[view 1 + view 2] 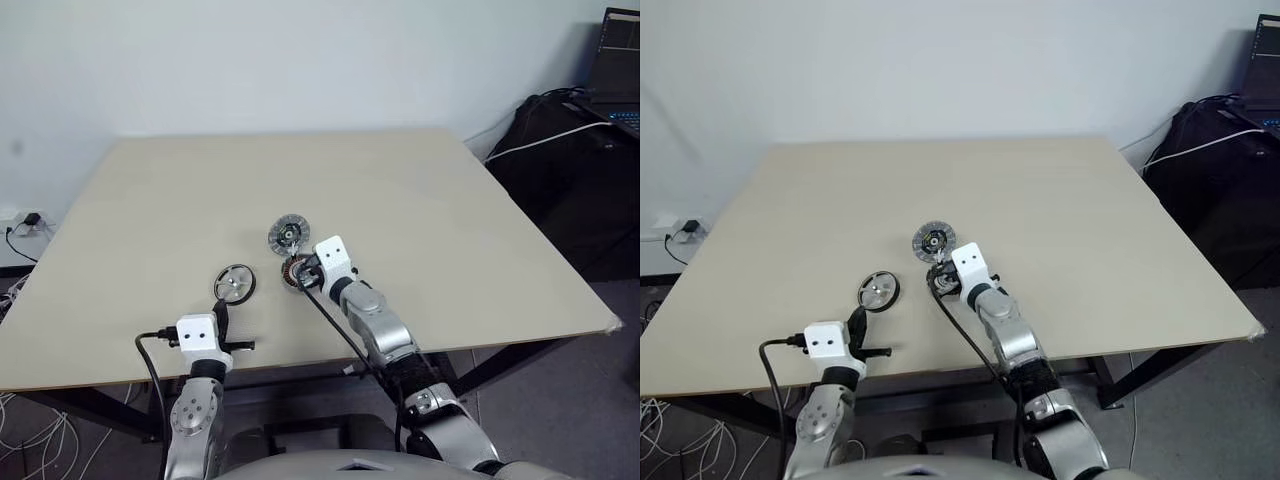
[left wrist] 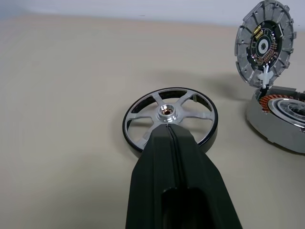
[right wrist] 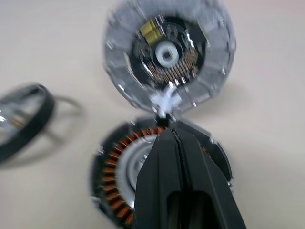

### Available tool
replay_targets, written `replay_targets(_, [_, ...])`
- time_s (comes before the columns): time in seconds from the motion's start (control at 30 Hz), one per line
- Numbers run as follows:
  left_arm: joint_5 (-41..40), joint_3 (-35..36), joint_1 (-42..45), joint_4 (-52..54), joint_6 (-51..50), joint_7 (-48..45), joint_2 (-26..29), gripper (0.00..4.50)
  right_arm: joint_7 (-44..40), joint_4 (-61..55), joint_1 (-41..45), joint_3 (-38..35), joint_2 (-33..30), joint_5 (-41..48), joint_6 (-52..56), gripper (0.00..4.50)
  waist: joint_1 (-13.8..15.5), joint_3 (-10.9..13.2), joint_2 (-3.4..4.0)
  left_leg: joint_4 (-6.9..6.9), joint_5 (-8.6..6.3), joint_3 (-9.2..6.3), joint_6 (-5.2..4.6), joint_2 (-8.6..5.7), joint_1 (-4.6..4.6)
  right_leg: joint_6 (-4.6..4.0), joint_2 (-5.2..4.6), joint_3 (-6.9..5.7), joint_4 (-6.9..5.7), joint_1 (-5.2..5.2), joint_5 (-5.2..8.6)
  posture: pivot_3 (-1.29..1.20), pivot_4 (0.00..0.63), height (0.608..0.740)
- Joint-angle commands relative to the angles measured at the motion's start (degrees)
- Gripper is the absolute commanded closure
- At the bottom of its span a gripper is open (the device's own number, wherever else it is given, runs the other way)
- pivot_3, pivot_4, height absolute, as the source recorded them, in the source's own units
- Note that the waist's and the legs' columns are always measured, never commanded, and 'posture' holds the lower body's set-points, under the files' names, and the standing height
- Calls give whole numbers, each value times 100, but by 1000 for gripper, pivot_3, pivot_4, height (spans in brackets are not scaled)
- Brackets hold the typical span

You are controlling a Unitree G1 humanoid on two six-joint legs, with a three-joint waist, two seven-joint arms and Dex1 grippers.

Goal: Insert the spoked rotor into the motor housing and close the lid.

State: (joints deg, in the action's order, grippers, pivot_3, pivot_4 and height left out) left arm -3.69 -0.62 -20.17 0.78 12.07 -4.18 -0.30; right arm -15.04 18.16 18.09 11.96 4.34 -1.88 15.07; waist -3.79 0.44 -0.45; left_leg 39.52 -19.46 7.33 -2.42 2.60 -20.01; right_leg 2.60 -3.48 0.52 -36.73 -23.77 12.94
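While the lid [image 1: 288, 233] stands raised on edge, ribbed rim and dark centre showing, just above centre-left of the head view, the motor housing [image 1: 296, 272] lies directly below it on the tabletop [image 1: 450, 220], copper windings exposed. The right gripper [image 3: 167, 130] is over the housing, jaws clenched and empty. The spoked rotor [image 1: 234, 284] lies flat, lower left of the housing. The left gripper [image 2: 169, 128] sits at the rotor's near edge, jaws pressed together, grasping nothing.

Both arms reach forward, the left gripper [image 2: 170, 130] pressed shut, the right gripper [image 3: 167, 130] likewise closed, extended farther ahead.
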Motion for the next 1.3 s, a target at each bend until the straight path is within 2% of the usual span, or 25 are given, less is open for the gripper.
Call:
replay_targets(0.03, [-305, -52, -51, 361, 4, -297, 29, 3574, -137, -775, -208, 1, -90, 142, 40, 4500, 0, 0, -1, 0, 0, 0, 0, 1, -1, 0, -1, 0, 0, 0, 0, 0, 0, 740])
replay_targets(0.37, [-431, 23, -43, 481, -192, -330, 33, 224, -118, -2042, -920, 21, -309, 247, 556, 4500, 6, 2, -4, 0, -3, -2, -5, 0, 2, -1, -2, 1, -1, 0, 1, 0, 0, 740])
replay_targets(0.4, [-536, 56, -19, 527, -304, -324, 2, 14, -121, -2177, -996, 40, -329, 258, 611, 4500, 9, 2, -4, 0, -3, -2, -5, 0, 2, -1, -2, 1, 0, 0, 1, 0, 0, 740])
replay_targets(0.7, [-1436, 329, 412, 847, -1413, -478, -30, 14, -608, -3041, -1681, 340, -639, 577, 385, 4500, 26, 5, -12, 1, -4, -6, -9, -2, 2, 0, -1, 0, 2, 3, 1, 0, 0, 740])
replay_targets(0.97, [-2362, 675, 659, 980, -2306, -376, -248, 14, -473, -3153, -1948, 287, -816, 569, 370, 4500, 24, 5, -23, 1, 0, -6, -2, -6, 5, 0, 1, 1, 3, 7, 1, 0, 0, 740])
replay_targets(1.3, [-2825, 979, 762, 1115, -2740, 133, -484, 14, -337, -3097, -1928, 285, -850, 582, 380, 4500, 39, 8, -30, 1, 0, -8, -1, -7, 5, -1, 2, 1, 4, 9, 1, 0, 0, 740])
